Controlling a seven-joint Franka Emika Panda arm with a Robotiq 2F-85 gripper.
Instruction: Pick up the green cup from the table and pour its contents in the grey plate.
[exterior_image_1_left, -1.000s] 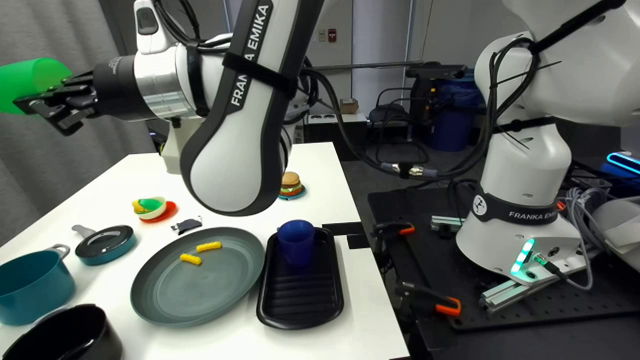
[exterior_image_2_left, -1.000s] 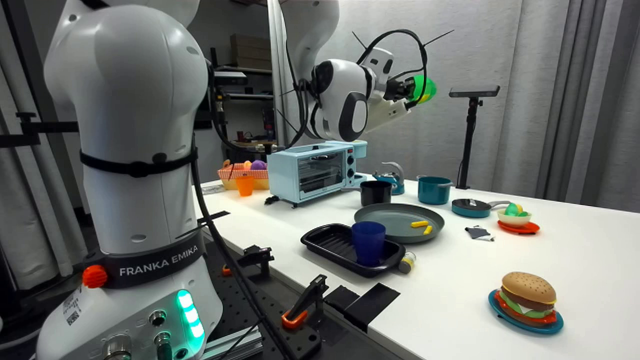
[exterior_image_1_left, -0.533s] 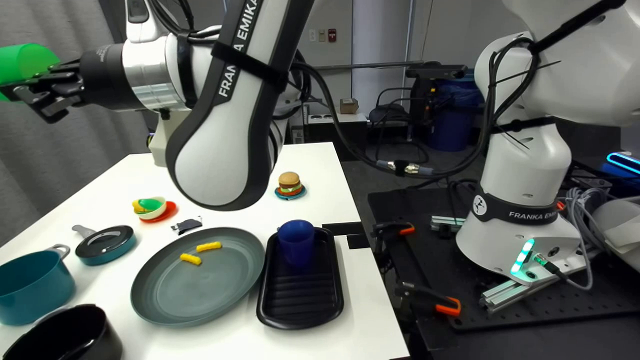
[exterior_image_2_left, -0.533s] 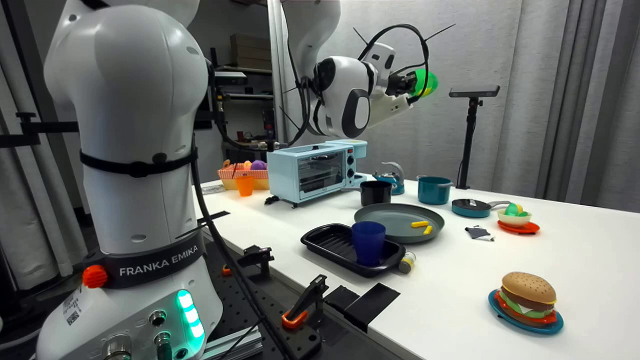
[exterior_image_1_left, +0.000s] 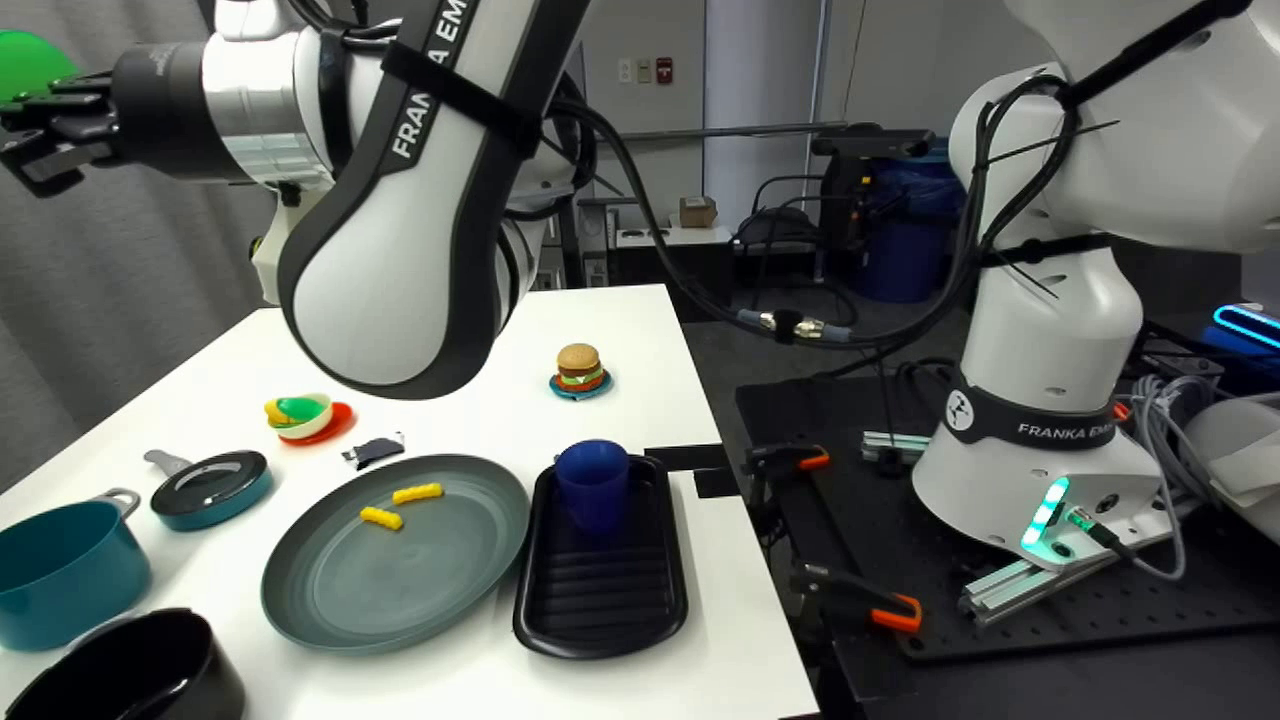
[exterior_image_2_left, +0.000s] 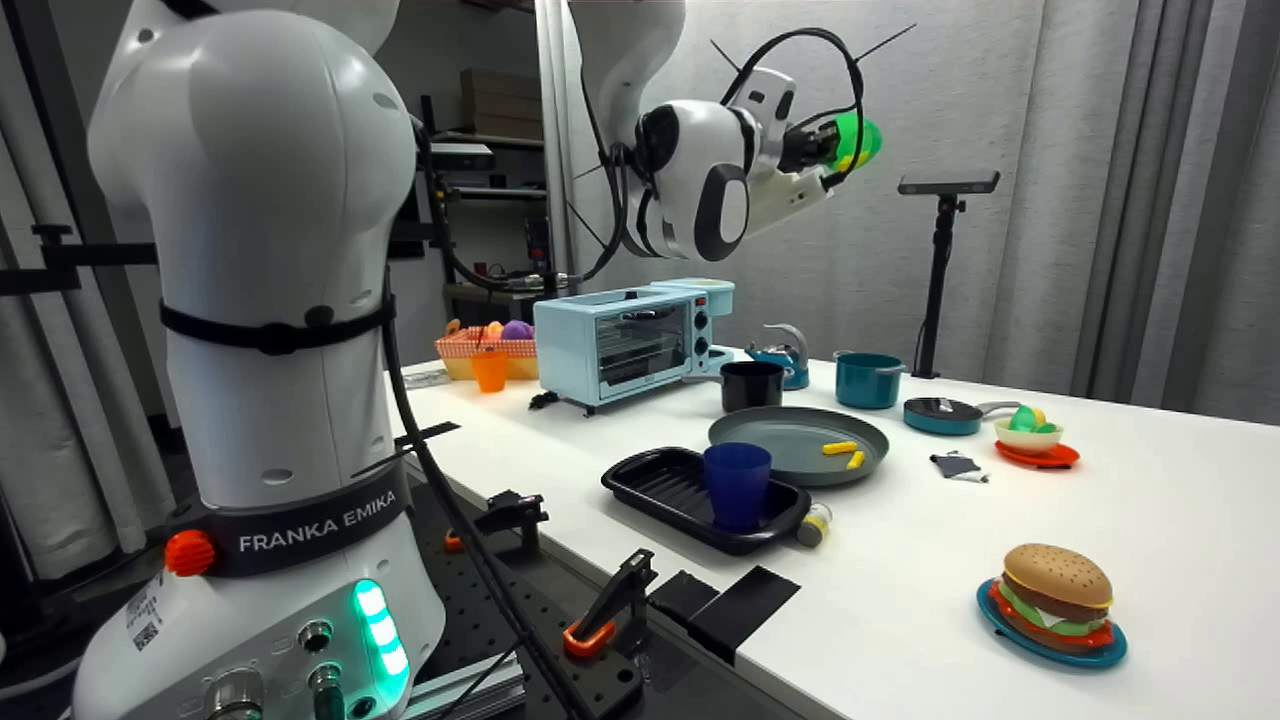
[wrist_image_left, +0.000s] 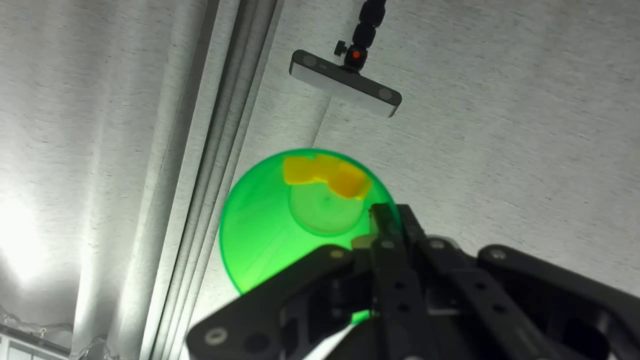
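The green cup (wrist_image_left: 280, 230) looks smooth, translucent plastic, the grey plate (exterior_image_1_left: 400, 570) matt, the curtain (exterior_image_2_left: 1060, 220) rough cloth.

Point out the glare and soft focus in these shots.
Wrist view: glare burns out part of the grey curtain at left; the green cup, its yellow pieces and the gripper look soft, the twin-lens camera beyond crisper. In both exterior views, the white table is very bright, nearly washed out in places.

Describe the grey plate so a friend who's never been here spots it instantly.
On the white table, find the black rectangular tray holding a blue cup. Right beside it lies the grey plate: two yellow pieces on it, and the widest round dish there.
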